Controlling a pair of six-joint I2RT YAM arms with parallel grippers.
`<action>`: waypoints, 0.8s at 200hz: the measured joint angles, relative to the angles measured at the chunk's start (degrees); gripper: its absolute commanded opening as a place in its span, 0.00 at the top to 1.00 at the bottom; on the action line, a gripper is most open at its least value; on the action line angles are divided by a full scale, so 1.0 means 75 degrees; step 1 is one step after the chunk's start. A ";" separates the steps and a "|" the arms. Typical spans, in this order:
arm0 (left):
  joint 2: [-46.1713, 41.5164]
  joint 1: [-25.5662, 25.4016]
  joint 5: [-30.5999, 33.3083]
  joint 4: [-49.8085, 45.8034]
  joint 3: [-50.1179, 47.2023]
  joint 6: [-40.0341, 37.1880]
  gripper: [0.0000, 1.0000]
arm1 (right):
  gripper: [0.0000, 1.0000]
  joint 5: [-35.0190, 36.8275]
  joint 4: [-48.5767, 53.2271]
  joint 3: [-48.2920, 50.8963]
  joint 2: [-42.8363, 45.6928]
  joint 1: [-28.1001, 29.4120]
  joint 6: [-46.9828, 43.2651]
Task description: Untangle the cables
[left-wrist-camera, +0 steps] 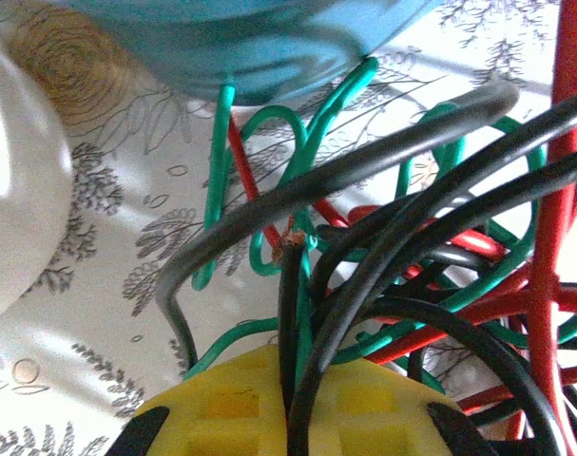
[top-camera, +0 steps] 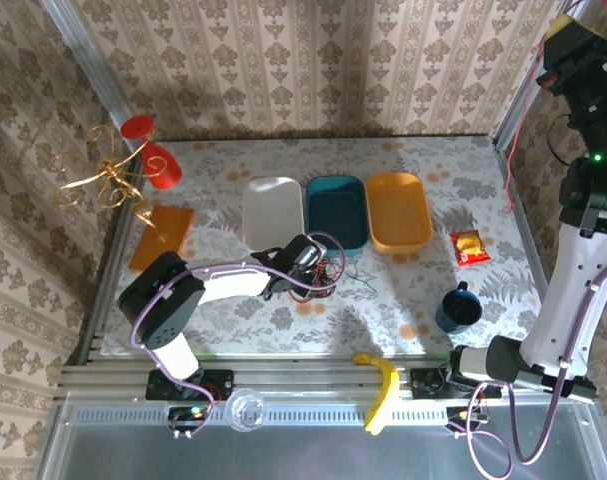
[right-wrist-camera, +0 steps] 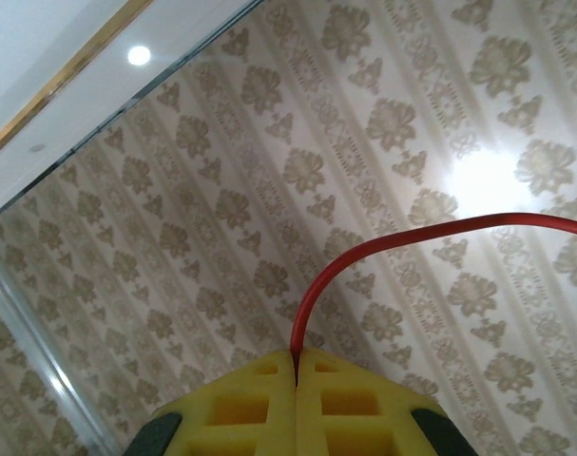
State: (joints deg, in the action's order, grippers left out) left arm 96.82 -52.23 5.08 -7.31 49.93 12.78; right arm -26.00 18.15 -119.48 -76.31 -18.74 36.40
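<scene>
The left gripper (left-wrist-camera: 290, 418), clenched, pinches a black cable (left-wrist-camera: 288, 313) in the tangle (top-camera: 323, 272) at the teal tray's (top-camera: 335, 210) six o'clock. The right gripper (right-wrist-camera: 296, 375) clamps the red cable (right-wrist-camera: 383, 249). These wires look light, springy and slippery, so grasp near free ends.

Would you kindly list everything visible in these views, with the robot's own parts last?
cable tangle: one, red, green and black, mid-table
red cable: one, red, held aloft
white tray: one, white, back centre
teal tray: one, teal, right of the white
orange tray: one, orange, right of the teal
snack packet: one, red, right of orange tray
mug: one, dark blue, front right
banana: one, yellow, front rail
clear cup: one, transparent, front rail
flat board: one, orange, left side
wire stand: one, gold with red pieces, back-left corner
left gripper: one, yellow pads, shut on a black cable in the tangle
right gripper: one, yellow pads, shut on the red cable, raised
</scene>
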 measured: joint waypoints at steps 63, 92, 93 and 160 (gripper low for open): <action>0.0006 0.0178 -0.1480 -0.0128 0.0446 -0.0452 1.00 | 1.00 0.0213 0.0344 -0.0682 -0.1072 0.1032 -0.0615; 0.0099 0.0178 -0.1632 -0.0227 0.0796 -0.0460 1.00 | 1.00 0.0653 0.0694 -0.0323 -0.1343 0.1652 -0.1285; 0.0099 0.0178 -0.1629 -0.0227 0.0801 -0.0460 1.00 | 1.00 0.0676 0.0697 -0.0291 -0.1341 0.1670 -0.1320; -0.0265 0.0280 -0.1422 0.0055 0.0731 -0.0326 1.00 | 1.00 0.2617 0.0411 0.4068 -0.0705 0.2993 -0.2253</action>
State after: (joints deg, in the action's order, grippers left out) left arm 94.83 -50.13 -5.58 -6.90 55.42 10.33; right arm -6.37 21.23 -88.97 -81.60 3.70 19.51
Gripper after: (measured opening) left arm 0.080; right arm 0.063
